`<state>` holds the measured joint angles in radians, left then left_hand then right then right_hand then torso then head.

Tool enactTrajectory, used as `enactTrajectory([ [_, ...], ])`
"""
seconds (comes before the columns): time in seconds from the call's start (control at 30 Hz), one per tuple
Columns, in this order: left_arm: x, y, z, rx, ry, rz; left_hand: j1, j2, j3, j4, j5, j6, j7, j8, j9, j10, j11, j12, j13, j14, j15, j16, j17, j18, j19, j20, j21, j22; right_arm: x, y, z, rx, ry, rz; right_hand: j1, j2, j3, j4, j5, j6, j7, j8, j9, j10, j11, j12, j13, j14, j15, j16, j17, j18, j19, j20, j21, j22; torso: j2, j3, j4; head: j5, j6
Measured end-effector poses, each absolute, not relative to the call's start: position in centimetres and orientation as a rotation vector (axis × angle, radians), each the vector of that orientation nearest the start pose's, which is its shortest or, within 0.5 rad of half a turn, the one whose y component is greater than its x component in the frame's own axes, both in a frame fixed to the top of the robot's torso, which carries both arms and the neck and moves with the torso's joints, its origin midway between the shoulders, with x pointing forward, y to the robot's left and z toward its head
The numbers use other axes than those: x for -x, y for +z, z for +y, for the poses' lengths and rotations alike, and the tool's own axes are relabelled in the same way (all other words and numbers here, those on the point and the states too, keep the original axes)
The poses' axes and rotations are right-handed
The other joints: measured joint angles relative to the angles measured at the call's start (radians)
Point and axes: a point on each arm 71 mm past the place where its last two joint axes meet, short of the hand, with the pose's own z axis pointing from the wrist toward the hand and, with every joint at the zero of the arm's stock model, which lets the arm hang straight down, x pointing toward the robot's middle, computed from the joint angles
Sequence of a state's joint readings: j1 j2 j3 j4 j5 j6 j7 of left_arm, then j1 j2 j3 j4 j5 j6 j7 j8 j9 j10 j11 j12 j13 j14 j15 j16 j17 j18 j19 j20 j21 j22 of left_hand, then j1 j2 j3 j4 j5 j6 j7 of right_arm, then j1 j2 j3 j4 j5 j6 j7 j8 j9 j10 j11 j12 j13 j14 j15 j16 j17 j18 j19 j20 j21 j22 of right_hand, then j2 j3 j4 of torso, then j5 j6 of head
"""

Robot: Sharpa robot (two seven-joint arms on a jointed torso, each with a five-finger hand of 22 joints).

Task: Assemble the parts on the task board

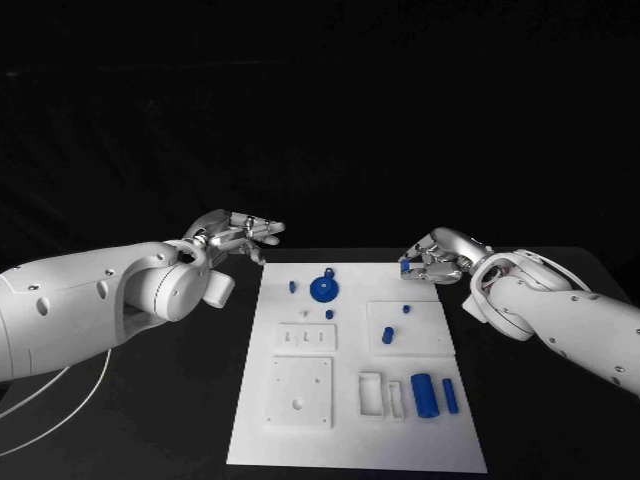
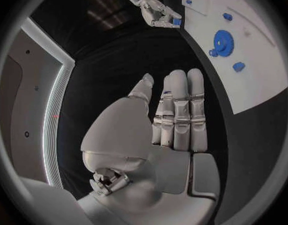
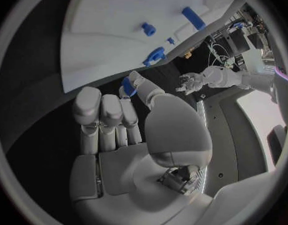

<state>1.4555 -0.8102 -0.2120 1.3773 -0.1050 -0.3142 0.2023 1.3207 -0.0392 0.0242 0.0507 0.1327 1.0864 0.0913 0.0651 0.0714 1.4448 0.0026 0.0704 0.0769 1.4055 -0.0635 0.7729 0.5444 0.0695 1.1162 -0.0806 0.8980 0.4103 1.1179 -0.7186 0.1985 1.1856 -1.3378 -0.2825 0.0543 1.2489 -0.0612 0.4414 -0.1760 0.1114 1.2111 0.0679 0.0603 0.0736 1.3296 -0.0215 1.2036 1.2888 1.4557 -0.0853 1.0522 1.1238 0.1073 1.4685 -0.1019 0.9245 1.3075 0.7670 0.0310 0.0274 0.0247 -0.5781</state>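
Pinched small blue plastic part (image 1: pixel 405 264) in silver right hand (image 1: pixel 433 260) over white task board (image 1: pixel 352 430); could slip. Left hand (image 1: pixel 237 235) held nothing, fingers apart.

No legible text, labels, brand marks, numbers or signs in any view. The task board (image 1: pixel 352 400) carries no readable markings on its white surface, and none can be read on the blue parts or on the arms and hands.
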Motion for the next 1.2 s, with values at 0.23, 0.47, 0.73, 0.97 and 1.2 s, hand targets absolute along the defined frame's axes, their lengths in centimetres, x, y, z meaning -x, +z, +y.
enactTrajectory([
  [0.23,-54.9,-11.8,22.4,0.89,-1.193,1.682,-0.134,-0.008,-0.023,0.066,0.154,0.088,-0.041,0.007,0.08,0.022,-0.042,0.225,0.174,0.004,-0.039,0.232,0.168,0.0,-0.021,-0.043,0.19,0.154,-55.1,-15.6,-21.3,-0.06,0.724,1.569,0.0,0.0,0.003,-0.003,0.0,0.0,0.0,-0.004,0.0,0.0,0.0,-0.004,0.0,0.0,0.0,0.0,0.0,0.0,0.0,0.0,-0.003,0.0,-0.02,-0.0028,-0.0015,0.009,-0.003],
  [0.47,-55.8,-11.6,20.0,0.79,-1.065,1.862,-0.194,-0.068,0.025,0.121,0.106,0.096,-0.05,0.004,0.206,0.022,-0.049,0.279,0.283,0.008,-0.046,0.311,0.223,0.0,-0.028,-0.046,0.219,0.228,-54.8,-15.3,-17.9,-0.033,0.761,1.579,0.0,0.0,0.003,-0.003,0.032,0.0,0.0,-0.004,0.0,0.0,0.0,-0.004,0.004,0.0,0.0,-0.004,0.001,0.0,0.0,0.0,-0.003,0.0,-0.038,-0.0042,-0.0029,0.03,-0.008],
  [0.73,-56.2,-12.3,17.6,0.729,-0.909,2.005,-0.197,-0.085,0.036,0.138,0.104,0.097,-0.057,0.004,0.373,0.022,-0.049,0.279,0.326,0.008,-0.046,0.346,0.235,0.0,-0.028,-0.046,0.181,0.297,-54.5,-15.4,-14.5,-0.012,0.792,1.592,0.0,-0.001,-0.002,0.002,0.039,0.0,0.0,-0.004,0.0,0.0,0.0,-0.004,0.006,0.0,0.0,-0.004,0.001,0.0,0.0,0.0,-0.003,0.0,-0.054,-0.007,-0.0099,0.04,-0.01],
  [0.97,-56.2,-12.8,16.3,0.69,-0.826,2.08,-0.197,-0.093,0.039,0.151,0.099,0.092,-0.061,0.004,0.443,0.022,-0.049,0.279,0.333,0.008,-0.046,0.349,0.225,0.0,-0.018,-0.048,0.143,0.355,-54.3,-15.7,-12.6,0.002,0.803,1.62,-0.003,0.002,-0.015,0.002,0.047,-0.002,0.001,-0.004,0.0,0.0,0.0,-0.004,0.008,0.0,0.0,-0.008,0.001,0.0,0.0,0.0,-0.003,0.0,-0.063,-0.0076,-0.0122,0.044,-0.014],
  [1.2,-56.0,-13.3,15.4,0.679,-0.788,2.129,-0.201,-0.097,0.037,0.153,0.093,0.092,-0.061,0.004,0.444,0.022,-0.049,0.279,0.336,0.007,-0.046,0.349,0.219,0.0,-0.014,-0.048,0.115,0.397,-54.1,-16.2,-11.2,0.026,0.806,1.663,-0.008,0.007,-0.023,0.002,0.052,-0.005,0.001,-0.004,0.0,0.0,0.0,-0.004,0.008,0.0,0.0,-0.008,0.001,0.0,0.0,0.0,-0.003,0.0,-0.065,-0.0078,-0.0119,0.044,-0.017],
])
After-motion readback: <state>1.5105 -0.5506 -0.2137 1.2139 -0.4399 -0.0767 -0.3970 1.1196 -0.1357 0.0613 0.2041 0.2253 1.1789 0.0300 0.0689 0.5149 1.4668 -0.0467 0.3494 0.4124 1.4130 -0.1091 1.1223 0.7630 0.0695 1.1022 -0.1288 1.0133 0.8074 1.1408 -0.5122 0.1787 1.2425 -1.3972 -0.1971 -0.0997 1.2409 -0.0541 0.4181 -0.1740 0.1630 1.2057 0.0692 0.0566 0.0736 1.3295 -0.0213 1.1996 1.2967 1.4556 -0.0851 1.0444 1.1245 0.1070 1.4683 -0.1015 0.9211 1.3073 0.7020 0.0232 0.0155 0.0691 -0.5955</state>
